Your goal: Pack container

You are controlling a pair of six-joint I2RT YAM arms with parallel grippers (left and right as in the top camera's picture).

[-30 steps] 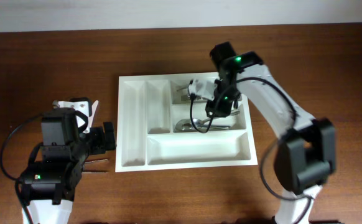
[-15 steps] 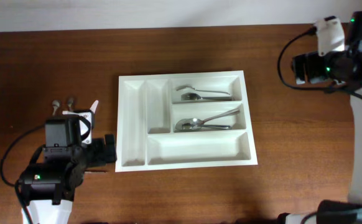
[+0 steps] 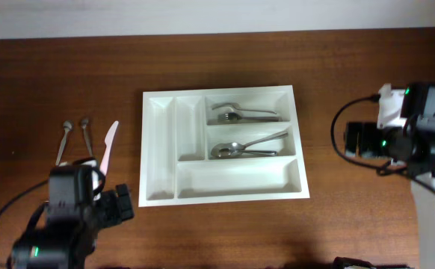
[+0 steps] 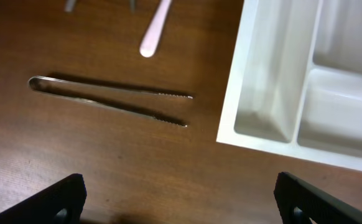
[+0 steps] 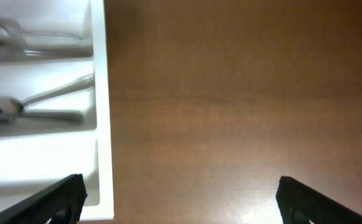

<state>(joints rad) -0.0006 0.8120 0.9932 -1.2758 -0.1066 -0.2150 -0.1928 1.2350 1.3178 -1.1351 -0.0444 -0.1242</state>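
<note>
No readable text, labels or numbers anywhere.

**Gloss, grain and steel on the desk**

The desk (image 3: 352, 67) was dark brown wood, its grain plain to see, with a soft sheen. The container (image 3: 160, 149) looked like smooth white plastic, glossy on its walls. The cutlery (image 3: 244, 148) inside shone like polished metal. Near the left edge, the tongs (image 4: 50, 85) were bright metal with toothed tips, and the pale knife (image 4: 155, 31) looked like matt plastic.

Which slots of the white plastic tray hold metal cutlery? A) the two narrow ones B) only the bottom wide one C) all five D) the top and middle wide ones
D: the white plastic tray shows upper metal cutlery in its top wide slot, lower metal cutlery in the middle; others bare.
</note>
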